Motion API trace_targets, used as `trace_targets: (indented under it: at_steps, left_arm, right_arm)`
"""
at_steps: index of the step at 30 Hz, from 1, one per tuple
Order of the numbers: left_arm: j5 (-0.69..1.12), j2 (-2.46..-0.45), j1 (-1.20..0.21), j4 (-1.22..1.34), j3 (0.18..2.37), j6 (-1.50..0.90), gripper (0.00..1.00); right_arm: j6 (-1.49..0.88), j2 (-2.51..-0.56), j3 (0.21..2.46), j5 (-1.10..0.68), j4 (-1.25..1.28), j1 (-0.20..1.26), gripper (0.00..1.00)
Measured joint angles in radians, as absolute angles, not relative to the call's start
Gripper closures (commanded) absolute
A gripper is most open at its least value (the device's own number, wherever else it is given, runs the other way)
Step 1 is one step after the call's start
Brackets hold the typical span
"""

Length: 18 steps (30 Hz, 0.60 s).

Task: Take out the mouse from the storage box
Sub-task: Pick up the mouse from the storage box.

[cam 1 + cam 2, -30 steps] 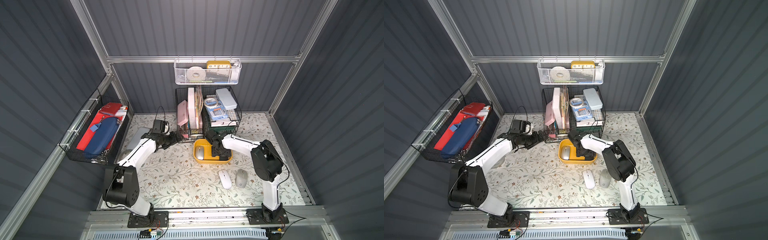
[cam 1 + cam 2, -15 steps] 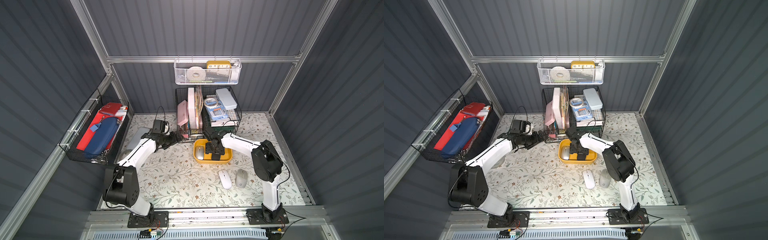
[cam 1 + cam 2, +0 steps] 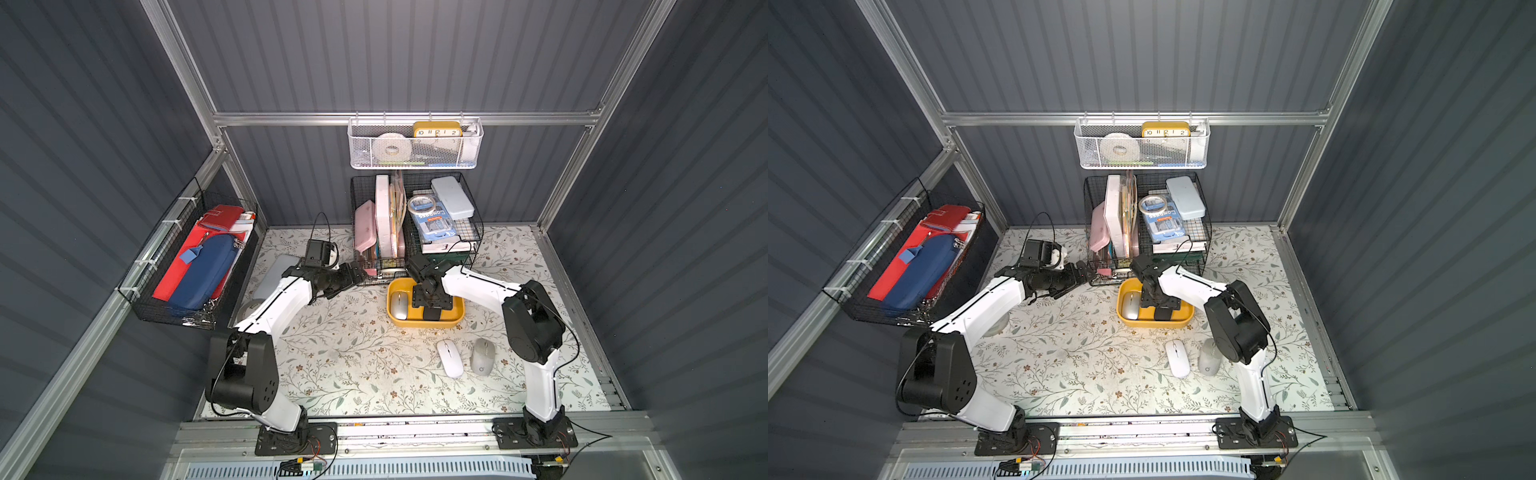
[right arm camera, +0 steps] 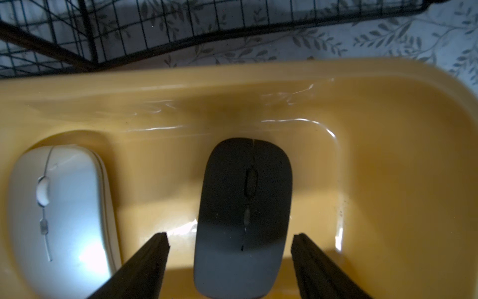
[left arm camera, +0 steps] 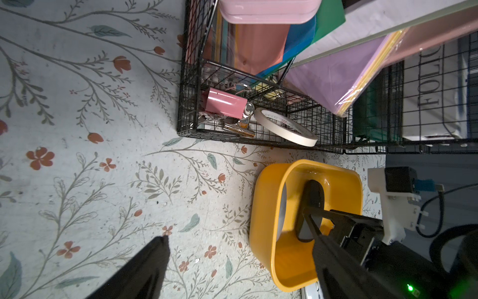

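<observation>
Top views: floral table, grey ribbed walls; both pincers apart.

White mesh basket on back wall: tape roll, yellow clock. Black wire basket on floral table: pink case, folders, tape, compass pack. Side wire basket: red folder, blue pouch. White mouse, grey mouse side by side on table.
</observation>
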<state>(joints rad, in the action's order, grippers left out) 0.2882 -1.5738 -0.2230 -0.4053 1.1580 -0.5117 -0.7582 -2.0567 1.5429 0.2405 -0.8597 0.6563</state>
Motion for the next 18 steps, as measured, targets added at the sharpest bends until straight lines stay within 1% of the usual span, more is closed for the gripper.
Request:
trace_targets:
  at_steps: [7,8,10,15,18]
  left_arm:
    - [0.288,-1.574,-0.223,-0.421,1.158,-0.5,0.08]
    - [0.288,-1.574,-0.223,-0.423,1.158,-0.499,0.08]
    - [0.288,-1.574,-0.223,-0.424,1.158,-0.497,0.08]
    - [0.288,-1.574,-0.223,-0.428,1.164,-0.496,0.08]
    - [0.288,-1.574,-0.223,-0.428,1.171,-0.496,0.08]
  right_arm:
    - [-0.78,-2.109,1.542,0.22,-0.871,0.638,0.2]
    - [-0.783,-2.109,1.541,0.218,-0.873,0.638,0.21]
    - [-0.789,-2.109,1.541,0.21,-0.871,0.635,0.27]
    - [-0.793,-2.111,1.53,0.173,-0.842,0.634,0.49]
    - [-0.792,-2.109,1.527,0.163,-0.832,0.634,0.6]
